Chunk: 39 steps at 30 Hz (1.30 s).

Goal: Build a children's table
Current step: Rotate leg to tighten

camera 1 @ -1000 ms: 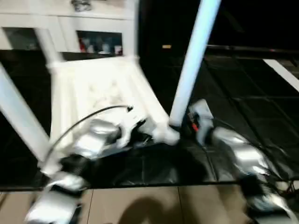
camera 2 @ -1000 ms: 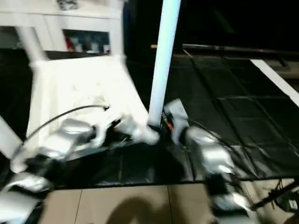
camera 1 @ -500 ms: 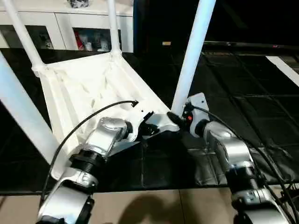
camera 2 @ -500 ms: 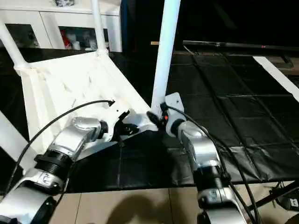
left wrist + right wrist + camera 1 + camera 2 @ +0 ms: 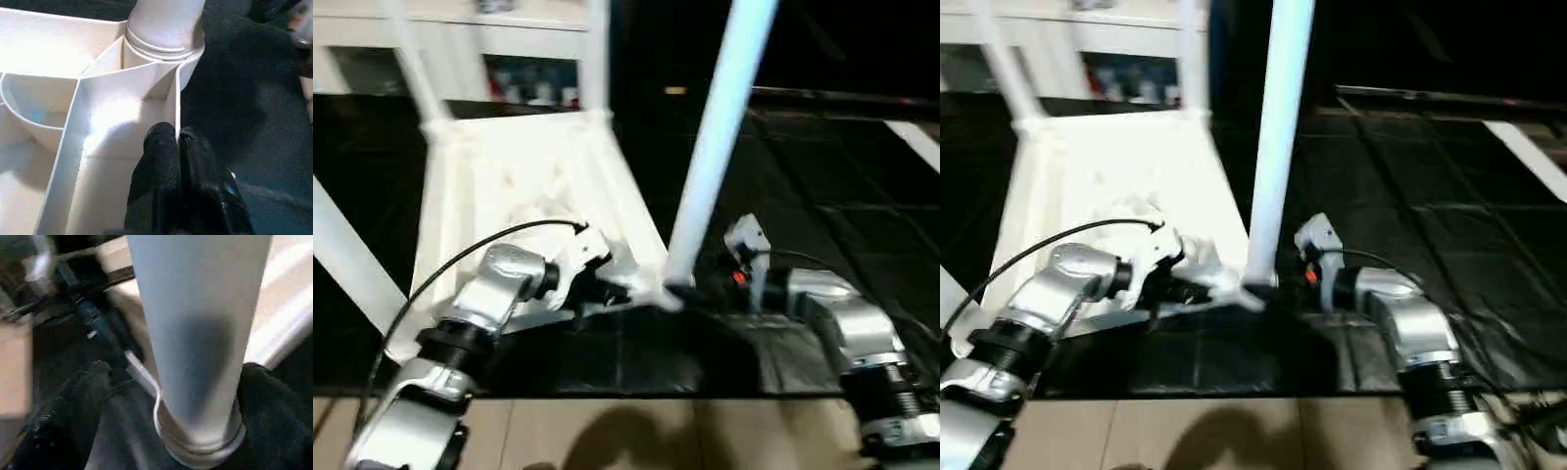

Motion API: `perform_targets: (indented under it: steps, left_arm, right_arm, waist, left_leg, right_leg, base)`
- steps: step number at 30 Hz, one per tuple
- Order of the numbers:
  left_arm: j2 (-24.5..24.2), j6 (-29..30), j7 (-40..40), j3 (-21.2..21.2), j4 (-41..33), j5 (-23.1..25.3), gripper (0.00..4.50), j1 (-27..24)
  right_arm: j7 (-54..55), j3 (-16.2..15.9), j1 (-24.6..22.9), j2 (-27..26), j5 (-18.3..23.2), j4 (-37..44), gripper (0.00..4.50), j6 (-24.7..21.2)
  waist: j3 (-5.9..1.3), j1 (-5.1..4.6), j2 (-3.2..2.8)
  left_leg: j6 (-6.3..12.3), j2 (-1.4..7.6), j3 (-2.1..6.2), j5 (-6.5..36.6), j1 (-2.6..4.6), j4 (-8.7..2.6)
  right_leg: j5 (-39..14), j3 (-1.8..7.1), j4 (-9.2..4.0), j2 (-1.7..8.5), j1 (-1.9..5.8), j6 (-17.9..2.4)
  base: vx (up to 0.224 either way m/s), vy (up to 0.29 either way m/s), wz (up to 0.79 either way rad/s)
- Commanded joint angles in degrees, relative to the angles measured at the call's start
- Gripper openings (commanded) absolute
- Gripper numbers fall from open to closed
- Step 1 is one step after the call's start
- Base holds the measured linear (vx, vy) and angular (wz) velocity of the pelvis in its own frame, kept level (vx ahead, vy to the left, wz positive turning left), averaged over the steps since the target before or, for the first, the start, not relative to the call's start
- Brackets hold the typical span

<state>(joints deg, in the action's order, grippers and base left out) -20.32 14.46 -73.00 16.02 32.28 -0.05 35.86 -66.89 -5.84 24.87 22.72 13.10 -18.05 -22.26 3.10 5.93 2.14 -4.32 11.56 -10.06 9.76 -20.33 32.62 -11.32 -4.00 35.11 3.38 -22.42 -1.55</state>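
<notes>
Fingers (image 5: 164,161) of our left gripper (image 5: 177,147) are pinched shut on a rib of the table top (image 5: 509,186), which lies upside down on the dark mat (image 5: 822,196), steadying it. Right fingers (image 5: 78,401) spread wide round the near leg (image 5: 715,147) at its socket, prob. to seat it.

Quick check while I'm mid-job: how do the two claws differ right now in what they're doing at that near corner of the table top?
The left claw is shut on the thin edge wall of the table top; the right claw straddles the near leg, one finger each side. The left claw grips flat plastic beside the socket; the right claw sits at the leg's base, where it enters the socket. Both work at the same near corner.
</notes>
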Motion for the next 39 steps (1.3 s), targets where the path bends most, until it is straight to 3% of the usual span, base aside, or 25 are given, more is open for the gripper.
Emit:
perform_targets:
  steps: [1,9,13,34,39]
  left_arm:
    - [0.24,-2.51,-5.11,1.77,-2.65,-1.61,0.0,0.16]
    - [-2.54,-6.58,-12.03,5.14,-2.75,-0.74,0.0,-0.22]
    - [-3.13,-7.77,-13.56,5.94,-3.17,-0.89,0.0,-0.28]
    - [-3.7,-9.02,-13.8,6.77,-3.34,-0.65,0.0,-0.51]
    - [-3.66,-9.3,-13.16,6.68,-2.8,-0.48,0.0,-0.44]
  right_arm:
    - [-4.85,-1.19,0.2,1.94,0.84,0.59,4.43,0.76]
    - [-14.08,-2.9,1.32,4.86,2.18,-1.69,4.43,3.54]
    - [-16.04,-3.95,2.07,5.26,2.02,-3.25,4.15,4.24]
    - [-17.93,-5.13,3.21,3.87,1.87,-6.51,2.18,6.37]
    - [-17.99,-5.27,3.02,3.8,2.04,-6.4,2.08,6.38]
  waist:
    - [-3.81,0.02,-0.26]
    - [-3.69,1.34,0.01]
    - [-3.74,1.86,0.07]
    - [-3.93,1.91,0.18]
    - [-3.9,1.9,0.17]
  left_leg:
    - [3.65,2.06,0.17,8.15,0.49,-2.78]
    - [2.75,2.32,0.05,9.5,0.75,-2.81]
    - [2.51,2.32,0.05,9.36,0.69,-2.78]
    - [2.71,2.21,0.04,7.96,0.42,-2.6]
    - [2.42,2.22,0.08,8.44,0.43,-2.63]
  right_leg:
    - [-4.08,2.99,-3.74,4.56,3.16,-13.1]
    - [-7.96,2.98,-3.89,4.87,2.74,-12.46]
    - [-8.61,2.96,-3.85,4.92,2.69,-12.1]
    - [-6.69,2.83,-3.52,4.78,2.86,-12.07]
    - [-7.83,2.82,-3.6,4.78,2.86,-11.78]
  base:
    - [0.0,0.0,0.0]
    - [0.0,0.0,0.0]
    - [0.0,0.0,0.0]
    - [0.0,0.0,0.0]
    - [0.0,0.0,0.0]
